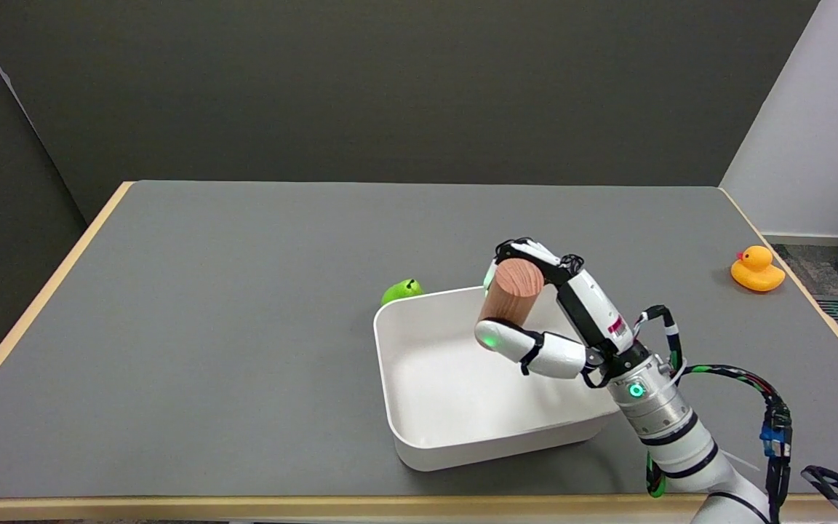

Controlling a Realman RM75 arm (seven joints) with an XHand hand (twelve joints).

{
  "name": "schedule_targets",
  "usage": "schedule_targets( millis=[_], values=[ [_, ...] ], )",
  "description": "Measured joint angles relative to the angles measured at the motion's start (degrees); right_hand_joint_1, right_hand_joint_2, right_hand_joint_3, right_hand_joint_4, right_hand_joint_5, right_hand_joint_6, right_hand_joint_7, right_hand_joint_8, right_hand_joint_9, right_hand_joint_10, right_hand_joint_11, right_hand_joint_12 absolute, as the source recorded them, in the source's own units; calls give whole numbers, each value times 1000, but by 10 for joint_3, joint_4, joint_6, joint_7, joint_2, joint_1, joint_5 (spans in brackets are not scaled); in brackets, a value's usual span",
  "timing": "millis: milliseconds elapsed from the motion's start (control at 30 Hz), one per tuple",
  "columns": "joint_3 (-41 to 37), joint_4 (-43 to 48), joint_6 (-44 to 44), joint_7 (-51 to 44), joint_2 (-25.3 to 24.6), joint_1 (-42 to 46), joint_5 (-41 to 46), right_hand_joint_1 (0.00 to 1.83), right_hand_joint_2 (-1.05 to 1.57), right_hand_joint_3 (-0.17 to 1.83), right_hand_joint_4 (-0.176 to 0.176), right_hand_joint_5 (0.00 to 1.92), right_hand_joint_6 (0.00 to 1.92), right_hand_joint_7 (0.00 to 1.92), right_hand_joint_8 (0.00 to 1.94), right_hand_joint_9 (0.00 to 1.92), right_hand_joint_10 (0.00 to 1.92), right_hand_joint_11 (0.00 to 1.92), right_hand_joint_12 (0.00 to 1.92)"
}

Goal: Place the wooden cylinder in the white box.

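counts first: one wooden cylinder (511, 292), one white box (419, 407), one green object (401, 290), one yellow rubber duck (756, 269), one grey table (244, 327) with a pale wood edge; one working arm in view, reaching in from lower right

right hand (546, 320) holds the wooden cylinder; thumb under its lower end, other fingers (528, 251) wrapped over the top end and far side; cylinder sits inside that clasp, tilted, its round end face turned up and toward the camera, grain visible on the side

cylinder is in the air above the white box, over the far right part of the box's interior, near the far rim; not touching the box floor as far as can be seen

white box: shallow, rounded corners, open top, lying a little skewed on the table, right of centre and toward the near edge; hand's wrist crosses over its right wall

green object: just beyond the box's far left corner, partly hidden by the rim; small dark stem-like mark on top; what it is exactly cannot be told

duck: well apart from the rest, near the table's right edge, resting on the surface

green light glows on the thumb tip, another on the wrist ring
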State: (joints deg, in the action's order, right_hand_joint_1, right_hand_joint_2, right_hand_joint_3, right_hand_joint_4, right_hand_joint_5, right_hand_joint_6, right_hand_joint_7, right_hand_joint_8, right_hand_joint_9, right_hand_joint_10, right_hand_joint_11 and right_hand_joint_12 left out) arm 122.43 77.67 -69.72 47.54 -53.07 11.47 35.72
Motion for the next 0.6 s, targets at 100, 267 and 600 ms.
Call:
schedule_targets(
  millis=[100,267,600],
  values=[
    [0,-5,-3,-1,1,-1,5,514,606,937,18,98,402,43,168,-1,352,-1,957],
    [-2,-16,-14,-2,1,-4,11,491,562,876,27,43,272,-1,-1,-1,-1,-1,461],
    [-8,-28,-26,-2,1,-8,19,475,562,888,39,51,298,-1,-1,-1,-1,-1,276]
  ],
)
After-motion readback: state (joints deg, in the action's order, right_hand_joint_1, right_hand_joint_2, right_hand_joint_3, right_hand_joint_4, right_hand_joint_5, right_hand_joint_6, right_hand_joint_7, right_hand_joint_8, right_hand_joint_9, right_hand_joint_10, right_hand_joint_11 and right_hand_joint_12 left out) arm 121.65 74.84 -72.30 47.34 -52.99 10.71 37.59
